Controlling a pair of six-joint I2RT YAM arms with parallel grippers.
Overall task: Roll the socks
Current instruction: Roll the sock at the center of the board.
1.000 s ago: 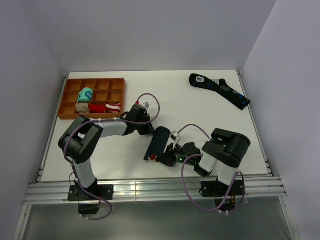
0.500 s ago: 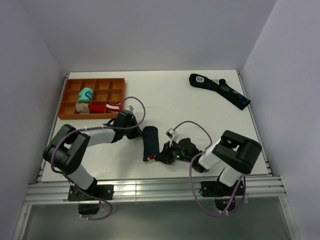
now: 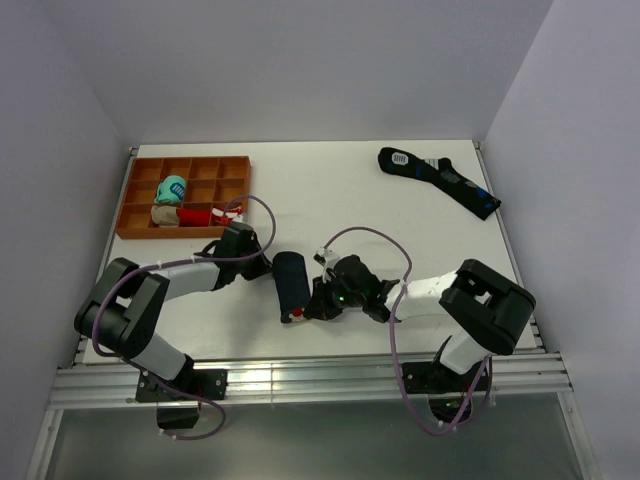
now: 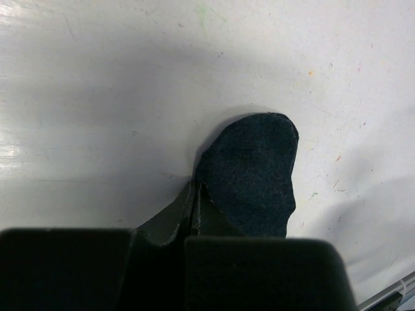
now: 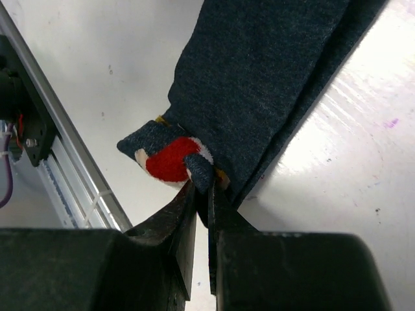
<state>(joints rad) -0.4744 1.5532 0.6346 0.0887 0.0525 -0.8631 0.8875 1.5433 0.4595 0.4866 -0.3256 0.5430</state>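
The short dark navy socks [image 3: 291, 283] lie flat on the white table between the two arms, red-white-yellow patch at the near end. My left gripper [image 3: 266, 266] is shut on the far end of the socks [image 4: 253, 175]; the jaws meet on the fabric edge [image 4: 196, 197]. My right gripper [image 3: 312, 308] is shut on the near end of the socks [image 5: 259, 78], pinching a fold of navy cloth [image 5: 202, 188] beside the red patch [image 5: 170, 159].
An orange compartment tray [image 3: 135, 195] at the far left holds teal, beige and red-white rolled bundles. A longer dark sock with blue marks [image 3: 440, 180] lies at the far right. The table's metal front rail [image 5: 71, 168] is just on the near side of the right gripper.
Both grippers have carried the socks leftward across the table, and the socks have turned from slanted to nearly straight front to back. The left arm drew back and the right arm's elbow swung right.
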